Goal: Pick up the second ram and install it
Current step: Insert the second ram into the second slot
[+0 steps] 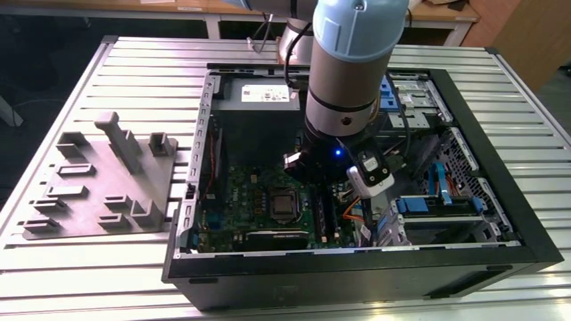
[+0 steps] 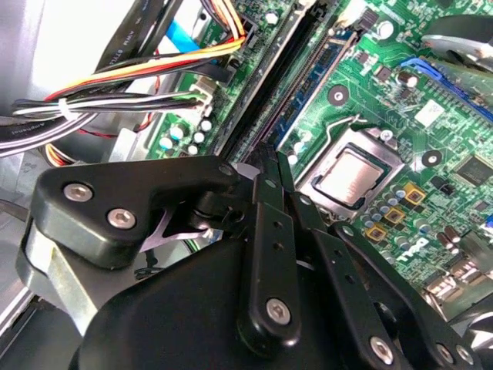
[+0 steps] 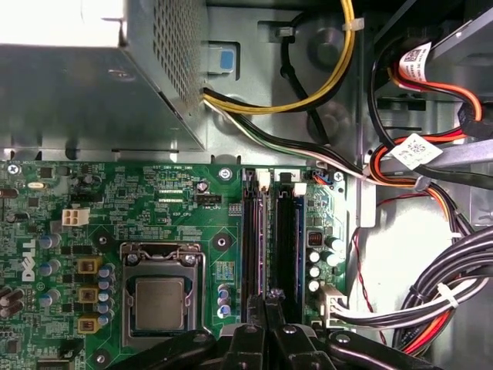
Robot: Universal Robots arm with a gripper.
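The job looks to be at the seating stage. The fingers (image 3: 266, 304) are pressed together with no gap showing, tips down at the near end of the second ram (image 3: 255, 231), a dark stick on edge in its slot, running straight away from them. I cannot tell whether they pinch it or only bear on its edge. Finishing calls for a straight push, judging by the alignment. Beyond lie the green motherboard (image 3: 154, 193) and the grey power supply (image 3: 77, 92).

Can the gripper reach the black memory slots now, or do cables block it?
Probably yes: the gripper is right over the slots, and the cable bundles lie beside the board.
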